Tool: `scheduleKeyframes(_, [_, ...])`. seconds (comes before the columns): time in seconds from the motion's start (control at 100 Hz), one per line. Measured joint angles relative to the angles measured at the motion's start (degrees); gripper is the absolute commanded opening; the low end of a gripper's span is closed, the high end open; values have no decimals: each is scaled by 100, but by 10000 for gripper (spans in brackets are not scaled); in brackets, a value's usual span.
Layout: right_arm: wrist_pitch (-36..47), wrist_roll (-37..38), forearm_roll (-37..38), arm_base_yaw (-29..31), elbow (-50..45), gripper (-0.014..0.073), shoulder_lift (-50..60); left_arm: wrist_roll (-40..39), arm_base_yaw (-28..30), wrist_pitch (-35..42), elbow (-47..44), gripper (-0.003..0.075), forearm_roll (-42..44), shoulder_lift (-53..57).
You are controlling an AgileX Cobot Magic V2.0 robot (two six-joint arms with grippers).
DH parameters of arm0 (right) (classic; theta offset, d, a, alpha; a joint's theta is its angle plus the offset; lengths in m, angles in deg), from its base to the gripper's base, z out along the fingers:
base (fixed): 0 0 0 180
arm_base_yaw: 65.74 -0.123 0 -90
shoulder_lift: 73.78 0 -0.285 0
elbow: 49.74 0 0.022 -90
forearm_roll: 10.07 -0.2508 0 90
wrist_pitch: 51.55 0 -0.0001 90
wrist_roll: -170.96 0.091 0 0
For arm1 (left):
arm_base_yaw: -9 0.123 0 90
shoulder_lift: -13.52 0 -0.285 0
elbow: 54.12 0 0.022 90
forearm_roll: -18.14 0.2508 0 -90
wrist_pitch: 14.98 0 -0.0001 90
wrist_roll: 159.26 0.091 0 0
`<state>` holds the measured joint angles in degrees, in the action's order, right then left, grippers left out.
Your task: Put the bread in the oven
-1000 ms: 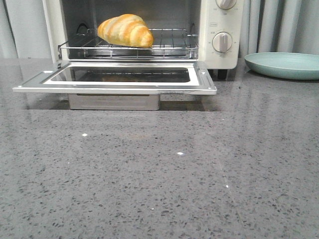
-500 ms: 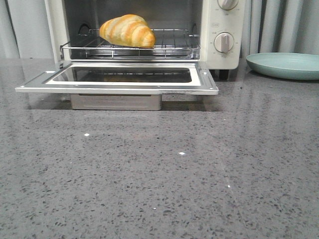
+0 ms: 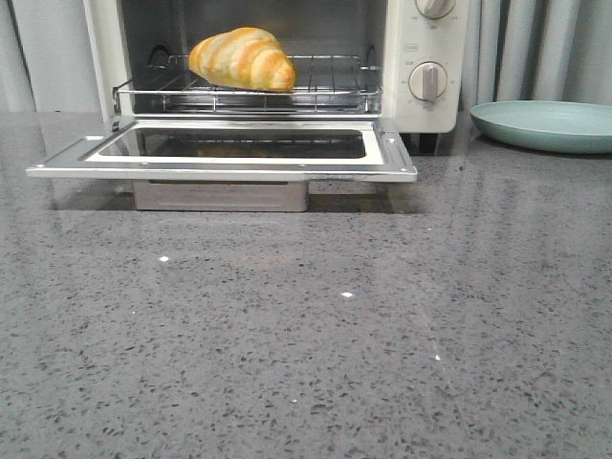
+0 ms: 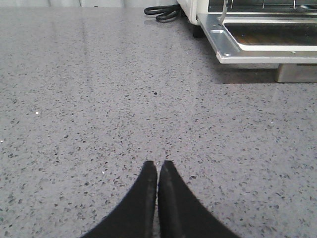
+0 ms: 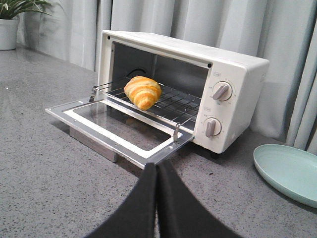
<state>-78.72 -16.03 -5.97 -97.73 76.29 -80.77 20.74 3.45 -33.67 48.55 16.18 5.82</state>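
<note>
The bread (image 3: 242,58) lies on the wire rack (image 3: 325,86) inside the cream-white oven (image 3: 430,48), towards the rack's left side; it also shows in the right wrist view (image 5: 142,92). The oven's glass door (image 3: 220,158) hangs open and flat. My left gripper (image 4: 158,164) is shut and empty over bare counter, left of the door's corner (image 4: 225,52). My right gripper (image 5: 157,165) is shut and empty, back from the oven (image 5: 233,99), in front of the door's right corner (image 5: 173,146). Neither gripper shows in the front view.
A pale green plate (image 3: 547,125) sits on the grey speckled counter right of the oven, also in the right wrist view (image 5: 290,171). A black cable (image 4: 161,12) lies by the oven's left side. A potted plant (image 5: 10,25) stands far back left. Curtains hang behind.
The view shifts slightly between frames; the bread, oven and plate stay where they were. No gripper enters the front view.
</note>
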Motion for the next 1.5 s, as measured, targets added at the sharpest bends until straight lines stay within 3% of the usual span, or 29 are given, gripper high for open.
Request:
scheduleKeyframes(0.75, [-14, 0, 21, 0, 0, -48, 0, 0, 0, -13, 0, -21, 0, 0])
scheduleKeyframes(0.94, [-263, 226, 1050, 65, -395, -48, 0, 0, 0, -13, 0, -21, 0, 0])
scheduleKeyframes(1.12, [-106, 1235, 1265, 775, -1391, -48, 0, 0, 0, -13, 0, -21, 0, 0])
scheduleKeyframes(1.31, [566, 1371, 1087, 1994, -2312, -48, 0, 0, 0, -13, 0, -21, 0, 0])
scheduleKeyframes(1.5, [754, 1411, 813, 2565, -2371, -48, 0, 0, 0, -15, 0, -21, 0, 0])
